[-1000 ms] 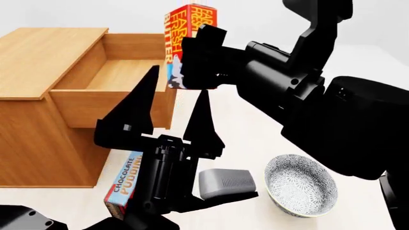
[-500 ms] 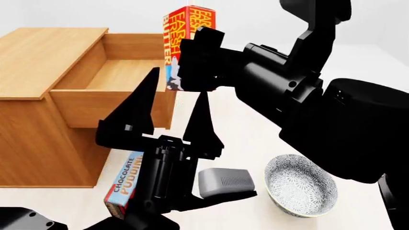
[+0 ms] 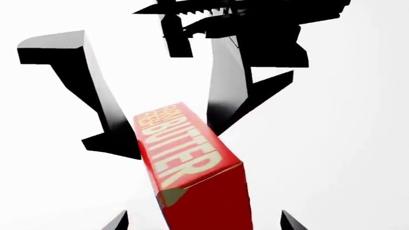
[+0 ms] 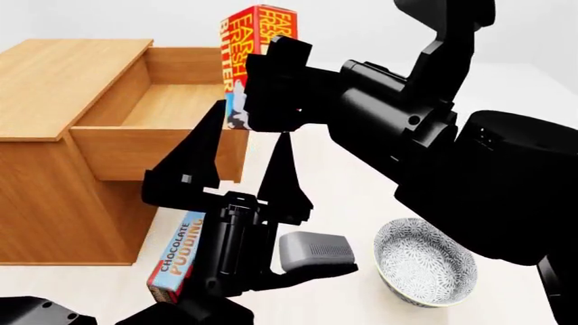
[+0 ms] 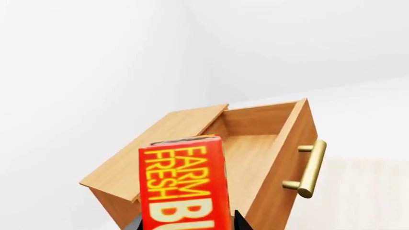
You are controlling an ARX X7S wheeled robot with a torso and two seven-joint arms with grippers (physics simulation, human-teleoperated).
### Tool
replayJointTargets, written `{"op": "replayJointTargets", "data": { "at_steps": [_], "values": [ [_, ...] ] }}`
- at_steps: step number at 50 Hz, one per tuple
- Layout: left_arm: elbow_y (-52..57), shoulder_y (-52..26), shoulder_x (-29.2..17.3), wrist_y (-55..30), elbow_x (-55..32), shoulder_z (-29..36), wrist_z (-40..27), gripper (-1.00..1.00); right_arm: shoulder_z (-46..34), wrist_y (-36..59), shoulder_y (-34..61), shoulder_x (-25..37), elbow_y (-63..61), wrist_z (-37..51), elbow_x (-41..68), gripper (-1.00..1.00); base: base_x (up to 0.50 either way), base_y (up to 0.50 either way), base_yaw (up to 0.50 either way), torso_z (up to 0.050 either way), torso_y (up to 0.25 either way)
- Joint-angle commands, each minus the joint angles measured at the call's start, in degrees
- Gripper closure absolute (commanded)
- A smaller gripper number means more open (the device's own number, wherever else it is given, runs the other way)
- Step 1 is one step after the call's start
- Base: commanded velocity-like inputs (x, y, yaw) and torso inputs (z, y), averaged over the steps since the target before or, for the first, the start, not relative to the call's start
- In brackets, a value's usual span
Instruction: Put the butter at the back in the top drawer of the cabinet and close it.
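My right gripper (image 4: 260, 88) is shut on the butter (image 4: 257, 34), a red and yellow box held upright in the air by the right rim of the open top drawer (image 4: 172, 101). In the right wrist view the butter (image 5: 182, 187) stands between the fingers of the right gripper (image 5: 185, 224), above the open drawer (image 5: 255, 143) and its brass handle (image 5: 311, 167). My left gripper (image 4: 239, 166) is open and empty, below the butter and in front of the cabinet (image 4: 63, 81). The left wrist view shows the butter (image 3: 191, 163) from underneath.
A Chocolate Pudding box (image 4: 176, 261) leans by the cabinet's lower right corner. A patterned bowl (image 4: 424, 263) sits on the pale table at the front right. The two lower drawers are hidden under the open drawer.
My right gripper has carried the butter a little to the left, toward the open drawer. My left gripper has shifted slightly.
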Motion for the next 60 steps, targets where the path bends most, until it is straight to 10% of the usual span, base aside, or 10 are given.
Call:
{"op": "replayJointTargets", "data": {
  "at_steps": [1,30,31,60],
  "values": [
    [0.5,0.0,0.1,-0.7,0.1,-0.6,0.3,-1.0,1.2,-0.3,0.1,0.2,0.3,-1.3,-1.4,1.0,0.0,0.0,0.0,0.0,0.0],
    [0.8,-1.1,0.5,-1.7,0.3,-2.3,1.4,-1.0,0.9,-1.2,-1.7,0.4,-1.6,-1.0,-1.4,1.0,0.0,0.0,0.0,0.001,0.001],
    [1.0,-1.1,0.3,-1.1,0.4,-2.0,1.5,1.0,1.0,-1.2,-1.6,0.4,-1.6,-0.9,-1.3,1.0,0.0,0.0,0.0,0.0,0.0],
    [1.0,-1.7,-0.4,-0.4,0.8,-2.0,2.9,1.0,1.2,-1.3,-1.0,1.2,-2.3,-1.3,0.6,1.0,0.0,0.0,0.0,0.0,0.001]
  ]
}}
